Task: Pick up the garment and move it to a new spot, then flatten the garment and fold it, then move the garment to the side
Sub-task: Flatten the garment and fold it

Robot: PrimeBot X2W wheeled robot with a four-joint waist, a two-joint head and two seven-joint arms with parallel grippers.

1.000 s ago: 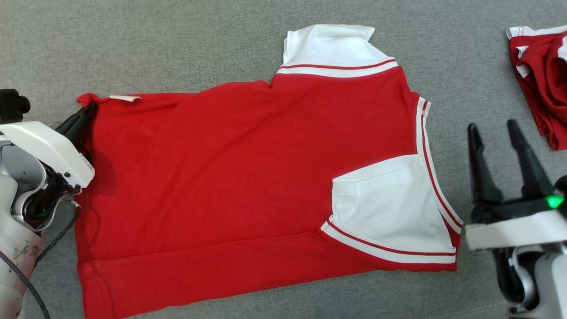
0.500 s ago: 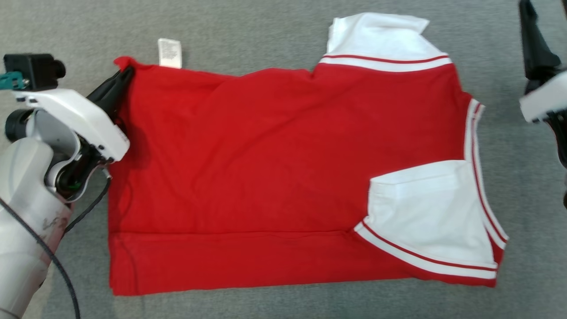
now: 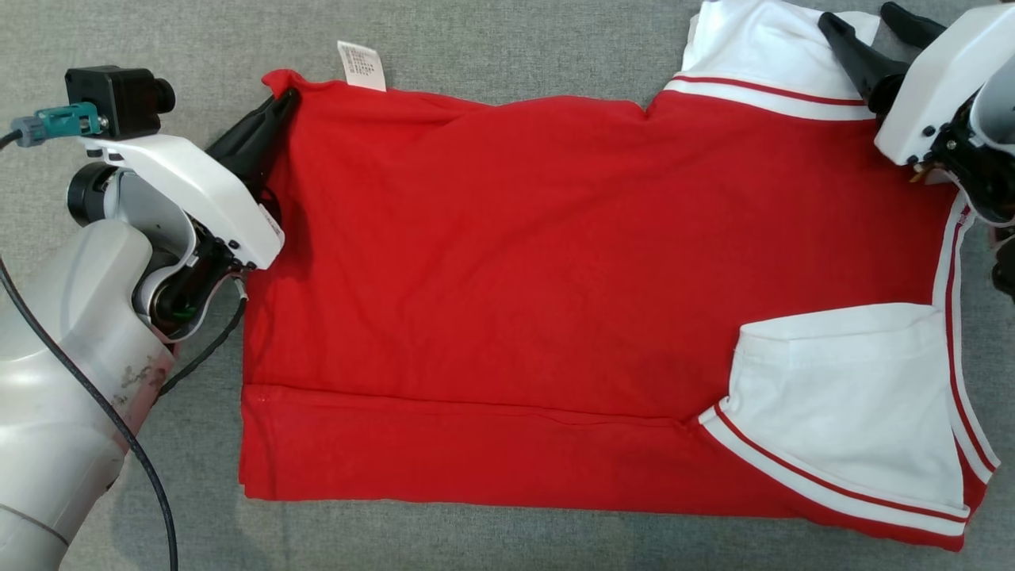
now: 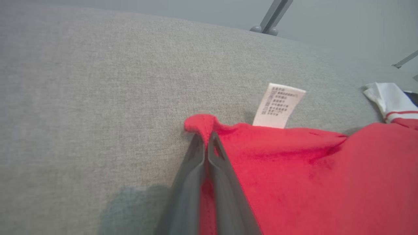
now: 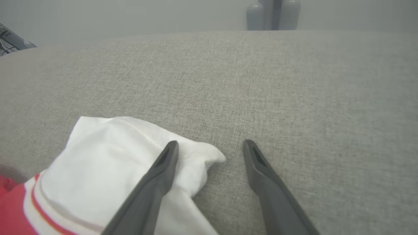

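Observation:
The red garment [image 3: 515, 254] with white sleeves lies flat and folded lengthwise on the grey cloth surface [image 3: 507, 40]. My left gripper [image 3: 284, 98] is shut on its far left corner, beside the white care label [image 3: 361, 65]. The left wrist view shows the two fingers pressed together on that red corner [image 4: 205, 135], with the label [image 4: 279, 106] just to the right. My right gripper [image 3: 856, 12] stands open over the far white sleeve [image 3: 761, 47]. In the right wrist view one finger lies over the sleeve [image 5: 107, 169] and the other over bare cloth, the gripper [image 5: 210, 145] holding nothing.
A second white sleeve [image 3: 848, 396] is folded over the garment's near right corner. A black cable [image 3: 119, 428] hangs along my left arm. Metal legs [image 4: 271, 19] and grey posts [image 5: 271, 14] stand beyond the surface's far edge.
The camera has shifted, sliding the picture right. My right gripper has gone from the near right side up to the far white sleeve. The left gripper has kept hold of the corner.

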